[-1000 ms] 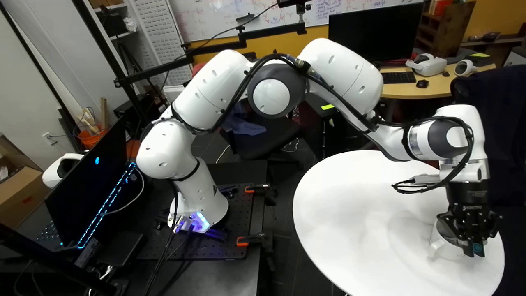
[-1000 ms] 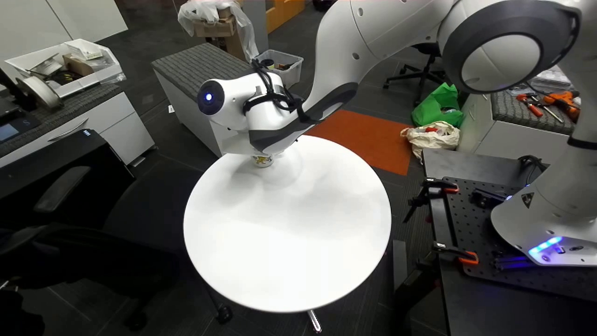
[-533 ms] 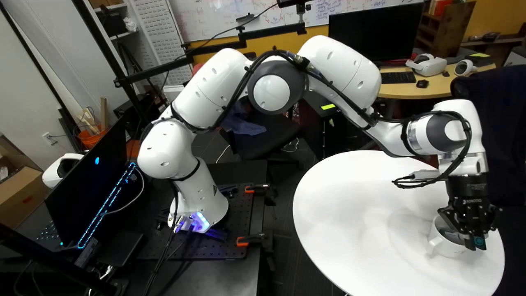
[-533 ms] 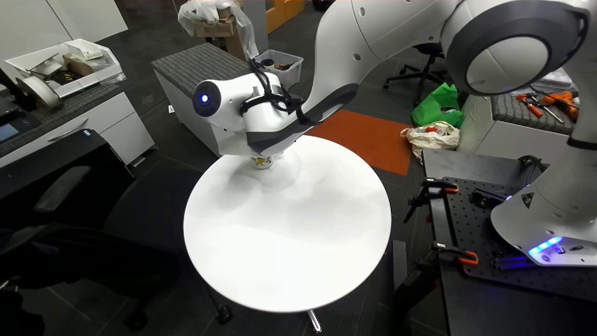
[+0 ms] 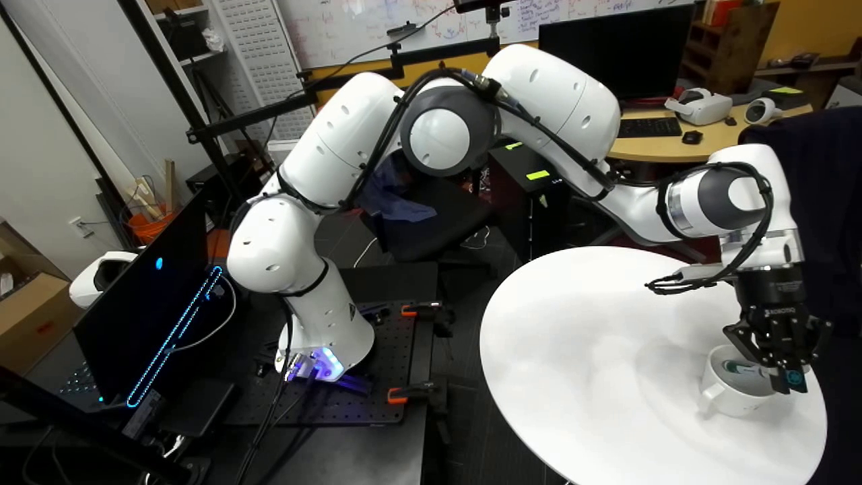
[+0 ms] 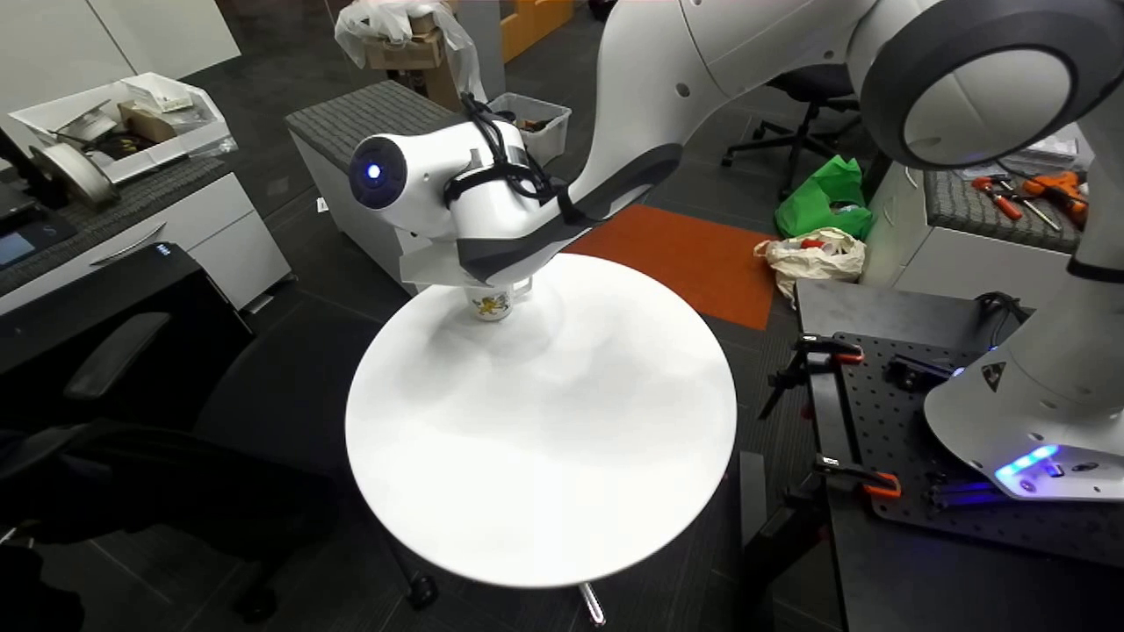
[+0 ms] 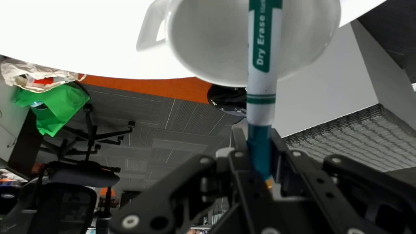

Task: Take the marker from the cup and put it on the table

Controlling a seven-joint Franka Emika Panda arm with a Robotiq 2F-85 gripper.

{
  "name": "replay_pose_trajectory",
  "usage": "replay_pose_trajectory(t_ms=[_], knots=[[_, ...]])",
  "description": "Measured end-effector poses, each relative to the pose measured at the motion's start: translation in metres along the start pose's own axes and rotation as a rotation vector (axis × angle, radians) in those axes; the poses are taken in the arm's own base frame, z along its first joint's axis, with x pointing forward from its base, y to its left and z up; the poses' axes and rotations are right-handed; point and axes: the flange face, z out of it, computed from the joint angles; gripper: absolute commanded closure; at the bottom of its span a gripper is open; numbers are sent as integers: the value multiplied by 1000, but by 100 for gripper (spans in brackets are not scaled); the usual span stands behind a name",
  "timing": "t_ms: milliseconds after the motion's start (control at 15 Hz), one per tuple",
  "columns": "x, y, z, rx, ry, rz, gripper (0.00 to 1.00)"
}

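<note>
My Franka arm [image 5: 441,138] has come up and back a little over the last second, and that lift is what I'm judging. Below it, the round white table [image 5: 592,377] stands where it stood. The Robotiq gripper [image 7: 259,143] has risen with the arm, which uncovers more of the white mug [image 7: 211,42] in both exterior views, including its yellow print [image 6: 491,305]. The mug sits on the table, but it seems to have crept slightly; I suspect my lift is tugging it along. The dry-erase marker [image 7: 261,86] has its teal end [image 7: 259,133] out of the mug, and its green label [image 5: 741,368] now shows in the mouth in an exterior view. The far end runs off the wrist view, so I can't tell whether it has cleared the rim. The fingers [image 7: 240,165] are drawn in to the marker's width, pinching that teal end from both sides. For the task, I'd call the grasp made and the placing not yet begun: I'd want more height, straight up, before going sideways, or the mug may drag or tip.
</note>
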Motion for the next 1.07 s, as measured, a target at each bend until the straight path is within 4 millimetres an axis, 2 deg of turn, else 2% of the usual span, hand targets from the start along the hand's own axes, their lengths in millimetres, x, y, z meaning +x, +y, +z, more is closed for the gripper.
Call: replay_pose_trajectory(t_ms=[400, 800, 1067], knots=[[13, 13, -25, 12, 18, 0, 95], [35, 39, -57, 55, 84, 47, 95], [38, 53, -77, 142, 94, 45, 95]])
